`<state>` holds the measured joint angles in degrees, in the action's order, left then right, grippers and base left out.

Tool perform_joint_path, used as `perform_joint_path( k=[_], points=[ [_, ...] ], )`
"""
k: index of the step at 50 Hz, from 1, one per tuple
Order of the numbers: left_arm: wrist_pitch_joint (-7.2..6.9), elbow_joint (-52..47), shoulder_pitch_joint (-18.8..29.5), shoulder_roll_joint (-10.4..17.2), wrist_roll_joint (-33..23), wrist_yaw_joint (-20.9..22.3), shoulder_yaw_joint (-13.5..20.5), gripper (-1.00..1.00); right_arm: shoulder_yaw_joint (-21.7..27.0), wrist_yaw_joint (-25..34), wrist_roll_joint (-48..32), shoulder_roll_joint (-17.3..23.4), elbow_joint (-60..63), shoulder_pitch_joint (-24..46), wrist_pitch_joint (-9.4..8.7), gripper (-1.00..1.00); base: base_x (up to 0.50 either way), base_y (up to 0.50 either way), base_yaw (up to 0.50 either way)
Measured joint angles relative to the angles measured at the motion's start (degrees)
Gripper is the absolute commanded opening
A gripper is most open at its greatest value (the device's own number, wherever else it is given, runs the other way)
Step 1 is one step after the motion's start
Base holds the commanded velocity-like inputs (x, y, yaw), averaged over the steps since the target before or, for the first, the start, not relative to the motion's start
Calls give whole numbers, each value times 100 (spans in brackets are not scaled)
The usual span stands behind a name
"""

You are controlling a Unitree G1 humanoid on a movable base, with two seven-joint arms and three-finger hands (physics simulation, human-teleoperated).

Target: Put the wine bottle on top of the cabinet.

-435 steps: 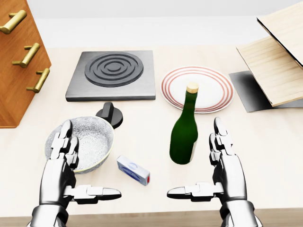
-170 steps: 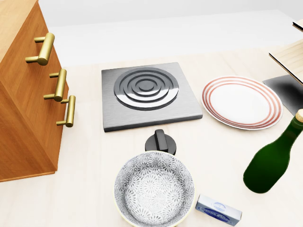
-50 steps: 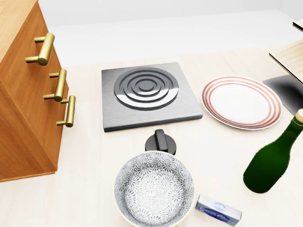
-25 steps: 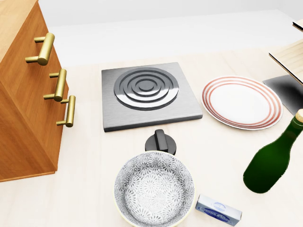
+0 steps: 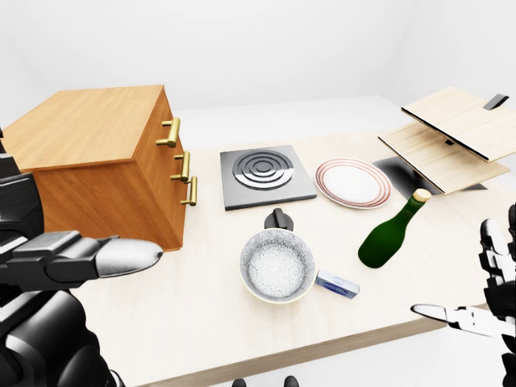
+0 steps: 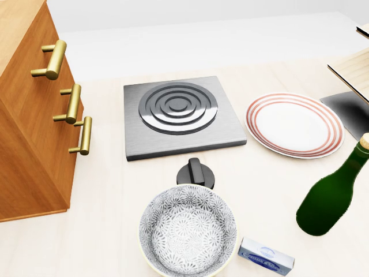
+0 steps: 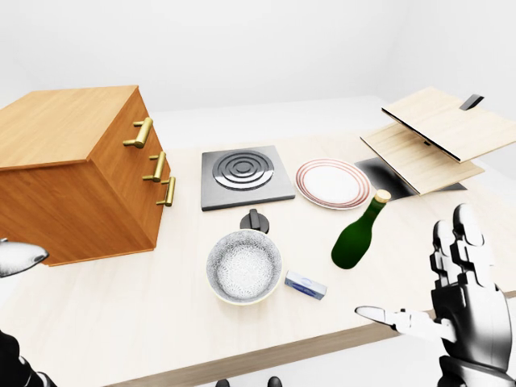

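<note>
The green wine bottle, with a cork-coloured top, stands upright on the pale table, right of the patterned bowl and just below the striped plate. The wooden cabinet with three brass handles stands at the left of the table, and its flat top is bare. My right hand is open with fingers spread, off the table's near edge, to the right of and below the bottle and apart from it. My left hand hovers open close to the camera at the far left. Neither hand shows in the head view.
A grey hotplate lies in the middle, with a black knob below it. The patterned bowl, a small blue-and-white box and a red-rimmed plate surround the bottle. Tilted wooden boards stand over a dark sheet at the right.
Nothing has moved in the last second. Against the oldest frame the head view has shifted left and closer to the cabinet, and both hands have dropped out of it.
</note>
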<state>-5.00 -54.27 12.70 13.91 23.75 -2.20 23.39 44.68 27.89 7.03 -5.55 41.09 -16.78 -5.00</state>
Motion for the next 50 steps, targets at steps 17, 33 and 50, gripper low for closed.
perform_joint_path(
  k=[17, 33, 50],
  points=[
    [0, 30, -62, -62, -130, 58, -71, 100, -180, -205, 45, 239, -400, 165, 0, 100, 0, 0, 0],
    [0, 72, -105, -110, -233, 128, -99, 100, -480, -592, 186, 664, -1100, 473, 0, 100, 0, 0, 0],
    [0, 152, -143, -159, -333, 189, -147, 100, -715, -890, 302, 1044, -1774, 725, 0, 100, 0, 0, 0]
  ],
)
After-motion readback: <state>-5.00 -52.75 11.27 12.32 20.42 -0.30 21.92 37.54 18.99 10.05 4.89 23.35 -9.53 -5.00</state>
